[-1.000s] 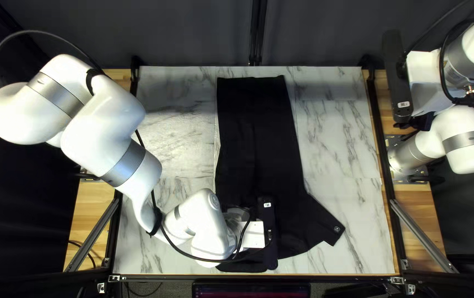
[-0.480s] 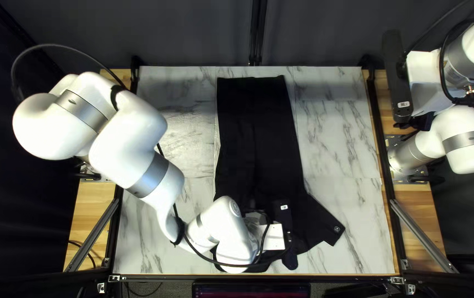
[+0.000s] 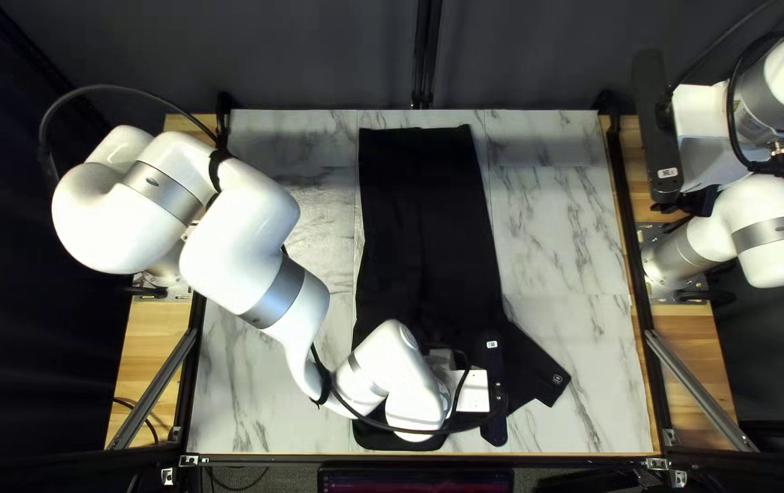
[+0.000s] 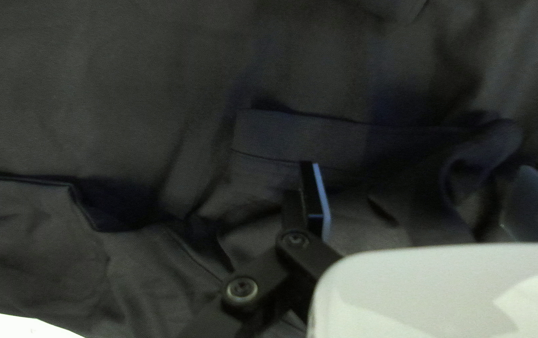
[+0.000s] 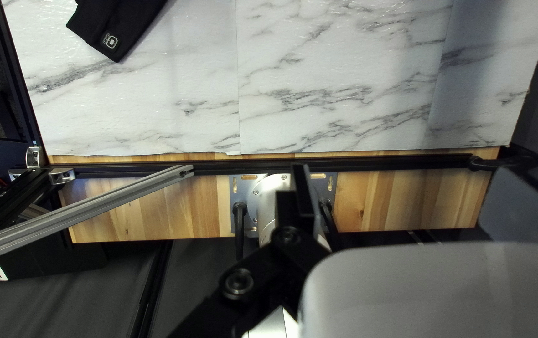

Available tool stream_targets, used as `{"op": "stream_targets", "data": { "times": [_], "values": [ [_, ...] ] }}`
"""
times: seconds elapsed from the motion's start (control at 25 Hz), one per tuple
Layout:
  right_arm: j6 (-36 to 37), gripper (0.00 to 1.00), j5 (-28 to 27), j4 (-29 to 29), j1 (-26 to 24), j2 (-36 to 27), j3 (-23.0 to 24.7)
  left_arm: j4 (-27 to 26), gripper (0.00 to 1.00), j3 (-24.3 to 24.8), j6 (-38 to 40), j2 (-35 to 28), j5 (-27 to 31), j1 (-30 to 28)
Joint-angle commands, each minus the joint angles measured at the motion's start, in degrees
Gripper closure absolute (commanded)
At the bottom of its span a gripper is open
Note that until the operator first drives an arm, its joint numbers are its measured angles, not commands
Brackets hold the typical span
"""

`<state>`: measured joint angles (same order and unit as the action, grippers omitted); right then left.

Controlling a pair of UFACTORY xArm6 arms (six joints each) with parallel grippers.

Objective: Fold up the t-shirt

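T-shirt [image 3: 421,219], just one, runs from near the table's [image 3: 565,228] near edge toward the far. Nearest, your left gripper [image 4: 314,175] is over it; to its right, one sleeve [image 3: 543,361] juts out. Your right gripper [image 5: 300,178] is well apart. You can't tell either of the two grippers' state. The sides look partly folded; sleeve and lengthwise folds likely remain.

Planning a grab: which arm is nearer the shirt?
Left. The left arm reaches over the near end of the shirt; the right arm hangs at the right edge of the table.
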<state>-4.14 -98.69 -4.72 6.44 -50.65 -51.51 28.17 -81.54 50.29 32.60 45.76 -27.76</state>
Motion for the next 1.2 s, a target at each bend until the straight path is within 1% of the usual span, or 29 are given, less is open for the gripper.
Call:
{"op": "stream_targets", "data": {
  "times": [0.04, 0.28, 0.4, 0.6, 0.8, 0.88, 0.96, 1.08, 1.2],
  "values": [
    [0.0, 0.00, 0.0, 0.0, 0.0, 0.0, 0.0, 0.0, 0.98, 0.3, -0.2, -0.4, 0.0, 0.2],
    [0.0, 0.00, 0.0, 0.0, 0.0, 0.0, 0.0, 0.8, 1.00, -3.4, -0.1, 1.0, 0.5, -0.4],
    [0.0, 0.00, 0.0, 0.0, 0.0, 0.0, 0.0, 2.6, 1.00, -3.0, 2.3, 0.8, -1.1, -0.7],
    [0.0, 0.00, 0.0, 0.0, 0.0, 0.0, 0.0, 6.6, 1.00, 0.7, 8.7, -2.9, -2.5, -1.4],
    [0.0, 0.00, 0.0, 0.0, 0.0, 0.0, 0.0, 10.5, 1.00, 2.8, 15.0, -4.0, -4.2, -1.2],
    [0.0, 0.00, 0.0, 0.0, 0.0, 0.0, 0.0, 12.2, 1.00, 4.7, 18.3, -5.0, -5.2, -1.1],
    [0.0, 0.00, 0.0, 0.0, 0.0, 0.0, 0.0, 14.4, 1.00, 8.1, 23.9, -7.1, -5.6, -1.3],
    [0.0, 0.00, 0.0, 0.0, 0.0, 0.0, 0.0, 15.8, 1.00, 10.6, 29.1, -9.2, -4.3, -1.9],
    [0.0, 0.00, 0.0, 0.0, 0.0, 0.0, 0.0, 15.6, 1.00, 12.5, 33.2, -11.5, -0.6, -3.4]
  ]
}}
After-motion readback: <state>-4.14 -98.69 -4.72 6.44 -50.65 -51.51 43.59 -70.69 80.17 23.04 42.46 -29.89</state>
